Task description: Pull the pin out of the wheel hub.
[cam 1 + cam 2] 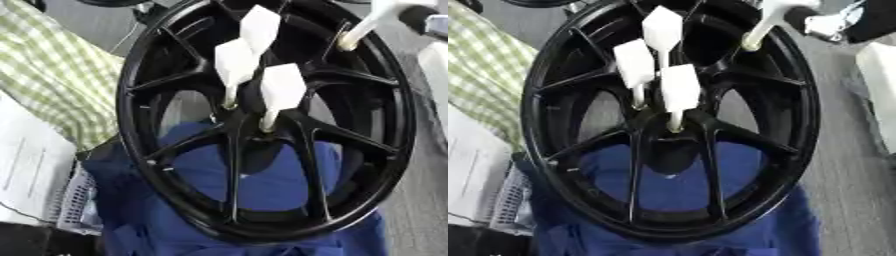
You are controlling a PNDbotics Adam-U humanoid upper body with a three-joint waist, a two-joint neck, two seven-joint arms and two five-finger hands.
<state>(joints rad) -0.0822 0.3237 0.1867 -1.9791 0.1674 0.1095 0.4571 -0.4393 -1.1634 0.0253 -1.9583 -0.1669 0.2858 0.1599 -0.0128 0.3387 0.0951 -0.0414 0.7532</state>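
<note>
Right robot hand (833, 22) is showing only partly at the upper right; grip state cannot be told. A white flat-headed plastic pin (765, 22) is extending from it over the black spoked metal wheel hub (262, 125). Three white pins (282, 92) are sitting in the hub centre, above blue cloth (262, 175).

A blue cloth (262, 175) lies in the lower middle of the view, a green and white checked fabric (61, 75) covers the upper left, a white sheet of paper (31, 170) lies at the left edge above a white mesh basket (74, 200), and grey floor (420, 200) shows at the right.
</note>
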